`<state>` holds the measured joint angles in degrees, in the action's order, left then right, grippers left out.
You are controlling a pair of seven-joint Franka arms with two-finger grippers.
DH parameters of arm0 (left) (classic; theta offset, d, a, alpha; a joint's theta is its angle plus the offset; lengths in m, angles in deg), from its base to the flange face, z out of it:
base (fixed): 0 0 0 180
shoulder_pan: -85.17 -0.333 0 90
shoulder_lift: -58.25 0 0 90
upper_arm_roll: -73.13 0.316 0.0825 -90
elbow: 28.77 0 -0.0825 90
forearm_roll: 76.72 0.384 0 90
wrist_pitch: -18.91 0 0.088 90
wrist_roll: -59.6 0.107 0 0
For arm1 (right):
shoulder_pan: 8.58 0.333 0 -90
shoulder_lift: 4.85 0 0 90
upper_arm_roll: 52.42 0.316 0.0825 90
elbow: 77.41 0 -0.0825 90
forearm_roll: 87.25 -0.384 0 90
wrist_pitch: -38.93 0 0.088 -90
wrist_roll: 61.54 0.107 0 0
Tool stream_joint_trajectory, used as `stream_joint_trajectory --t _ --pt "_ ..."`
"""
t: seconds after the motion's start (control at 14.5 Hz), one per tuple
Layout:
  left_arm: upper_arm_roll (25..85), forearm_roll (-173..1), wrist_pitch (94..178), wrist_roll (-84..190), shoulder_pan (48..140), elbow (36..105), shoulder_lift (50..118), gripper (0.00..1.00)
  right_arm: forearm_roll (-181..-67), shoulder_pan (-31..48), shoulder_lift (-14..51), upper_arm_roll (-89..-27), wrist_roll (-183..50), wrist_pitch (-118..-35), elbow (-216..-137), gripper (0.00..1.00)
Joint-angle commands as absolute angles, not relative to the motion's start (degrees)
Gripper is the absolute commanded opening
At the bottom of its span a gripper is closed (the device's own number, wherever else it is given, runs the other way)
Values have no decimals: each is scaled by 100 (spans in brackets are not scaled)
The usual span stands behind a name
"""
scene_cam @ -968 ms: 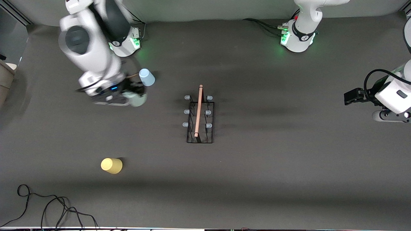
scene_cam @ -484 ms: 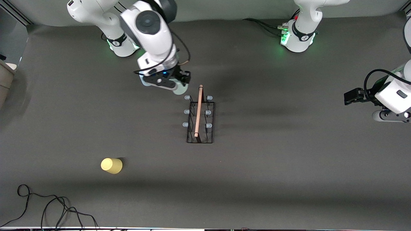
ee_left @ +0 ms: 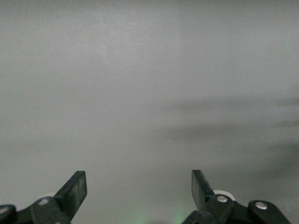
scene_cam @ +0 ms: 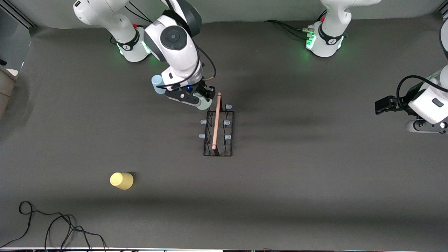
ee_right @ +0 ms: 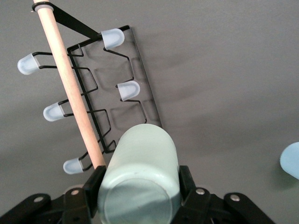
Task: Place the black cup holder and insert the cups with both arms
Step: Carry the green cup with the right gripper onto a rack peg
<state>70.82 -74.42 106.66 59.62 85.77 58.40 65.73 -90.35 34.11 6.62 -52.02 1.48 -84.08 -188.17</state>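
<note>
- Yellow cup [scene_cam: 121, 180] lies nearest the camera on the tabletop [scene_cam: 315, 196].
- Black cup holder [scene_cam: 217, 130] stands mid-tabletop, prongs bare.
- Your right hand [scene_cam: 204, 101], clamped on the mint cup [ee_right: 140, 177], hovers over the holder's farthest corner prong; lower squarely, avoiding the wooden rod [ee_right: 70, 88].
- Blue cup [scene_cam: 157, 84] sits beside that arm.
- Left hand [ee_left: 139, 193] waits, spread wide and empty.

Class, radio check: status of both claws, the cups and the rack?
Right claw shut on mint cup, over rack end prong. Left claw open, waiting. Wooden rod in the way.
</note>
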Motion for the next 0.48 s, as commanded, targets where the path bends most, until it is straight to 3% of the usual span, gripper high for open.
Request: stream_joint_trajectory --t 0.0,0.41 --pt "7102 -7505 10645 5951 8588 6000 6388 99 -8901 3457 894 -5233 332 -8569 -18666 34" --pt "7102 -7505 10645 5951 8588 6000 6388 99 -8857 3440 1176 -5233 315 -8744 -18737 34"
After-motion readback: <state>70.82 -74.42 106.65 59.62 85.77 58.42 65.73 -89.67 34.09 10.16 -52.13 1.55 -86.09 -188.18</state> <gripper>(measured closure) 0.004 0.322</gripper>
